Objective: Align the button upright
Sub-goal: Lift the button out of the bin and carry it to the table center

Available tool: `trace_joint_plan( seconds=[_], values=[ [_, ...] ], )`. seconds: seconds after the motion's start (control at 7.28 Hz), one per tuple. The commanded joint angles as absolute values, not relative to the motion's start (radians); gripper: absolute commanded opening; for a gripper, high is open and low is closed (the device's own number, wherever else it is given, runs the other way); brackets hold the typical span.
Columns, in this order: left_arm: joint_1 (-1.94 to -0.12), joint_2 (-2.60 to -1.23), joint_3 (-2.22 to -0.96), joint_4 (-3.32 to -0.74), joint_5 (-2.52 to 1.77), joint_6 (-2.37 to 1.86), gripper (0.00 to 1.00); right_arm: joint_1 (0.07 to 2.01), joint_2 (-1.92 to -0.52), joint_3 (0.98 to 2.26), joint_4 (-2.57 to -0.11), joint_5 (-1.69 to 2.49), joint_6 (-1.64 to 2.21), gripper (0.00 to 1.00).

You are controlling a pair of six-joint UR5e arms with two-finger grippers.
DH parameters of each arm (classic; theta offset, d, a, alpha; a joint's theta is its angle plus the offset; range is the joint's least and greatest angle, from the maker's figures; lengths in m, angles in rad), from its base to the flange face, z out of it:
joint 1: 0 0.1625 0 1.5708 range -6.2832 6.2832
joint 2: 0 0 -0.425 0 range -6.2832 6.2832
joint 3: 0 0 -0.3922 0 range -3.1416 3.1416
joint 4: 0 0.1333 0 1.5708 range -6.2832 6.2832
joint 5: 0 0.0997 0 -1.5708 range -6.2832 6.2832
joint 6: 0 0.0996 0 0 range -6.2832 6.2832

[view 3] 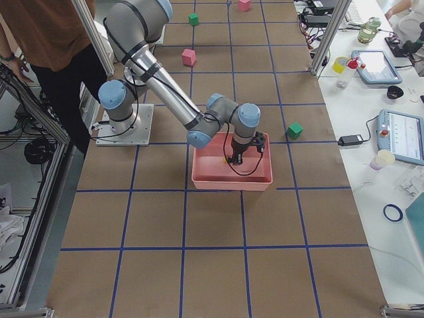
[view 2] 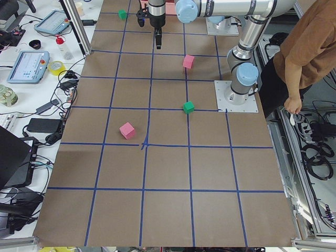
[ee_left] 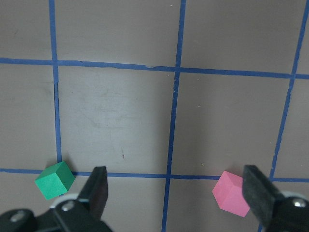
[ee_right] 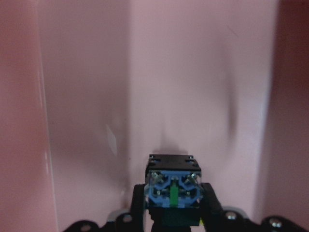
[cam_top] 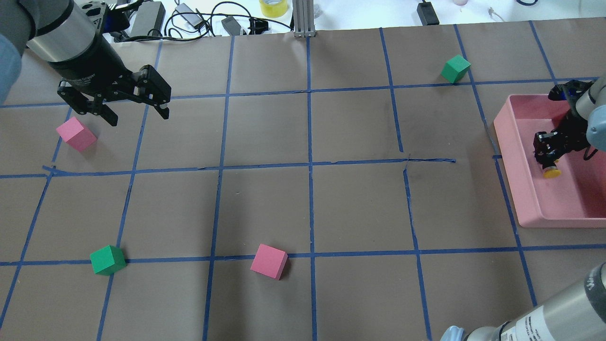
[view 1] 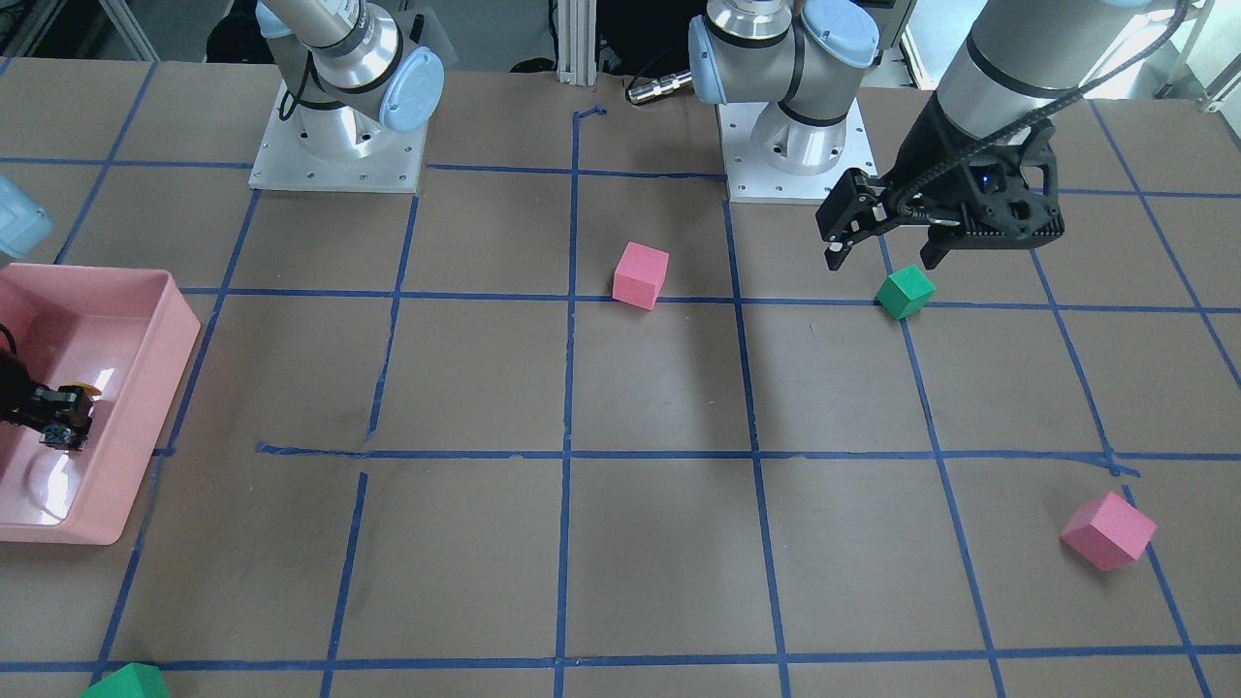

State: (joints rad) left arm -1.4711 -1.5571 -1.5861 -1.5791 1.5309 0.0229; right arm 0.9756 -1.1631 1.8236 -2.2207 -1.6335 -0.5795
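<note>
The button is inside the pink tray, its yellow cap showing just past my right gripper's tips. My right gripper is shut on the button's black body and reaches down into the tray. In the right wrist view the button's square base with blue and green terminals faces the camera between the fingers, and the cap is hidden. In the front-facing view the right gripper and the yellow cap show in the tray. My left gripper is open and empty above the table.
A pink cube and a green cube lie on the left. Another pink cube lies near the middle front, and a green cube at the far right. Blue tape lines grid the brown table.
</note>
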Motion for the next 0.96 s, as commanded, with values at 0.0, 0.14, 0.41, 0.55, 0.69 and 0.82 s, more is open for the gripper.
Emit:
trace_joint_plan(
  seconds=[0.0, 0.14, 0.41, 0.55, 0.69, 0.82],
  values=[
    [-1.471, -1.554, -1.588, -1.58, 1.531, 0.023, 1.0, 0.977, -1.227, 1.786, -2.163, -1.626, -0.569, 0.0],
    [-1.471, -1.554, -1.589, -1.58, 1.532, 0.023, 1.0, 0.986, -1.27, 1.752, -2.093, -1.621, -0.562, 0.0],
    [-1.471, -1.552, -1.591, -1.58, 1.532, 0.025, 1.0, 1.058, -1.327, 1.659, -1.97, -1.617, -0.511, 0.0],
    [-1.471, -1.552, -1.591, -1.58, 1.532, 0.025, 1.0, 1.139, -1.356, 1.625, -1.916, -1.615, -0.43, 0.0],
    [-1.471, -1.549, -1.591, -1.58, 1.532, 0.025, 1.0, 1.254, -1.364, 1.617, -1.893, -1.612, -0.285, 0.0],
    [-1.471, -1.548, -1.591, -1.58, 1.532, 0.026, 1.0, 1.393, -1.362, 1.617, -1.897, -1.592, -0.111, 0.0]
  ],
)
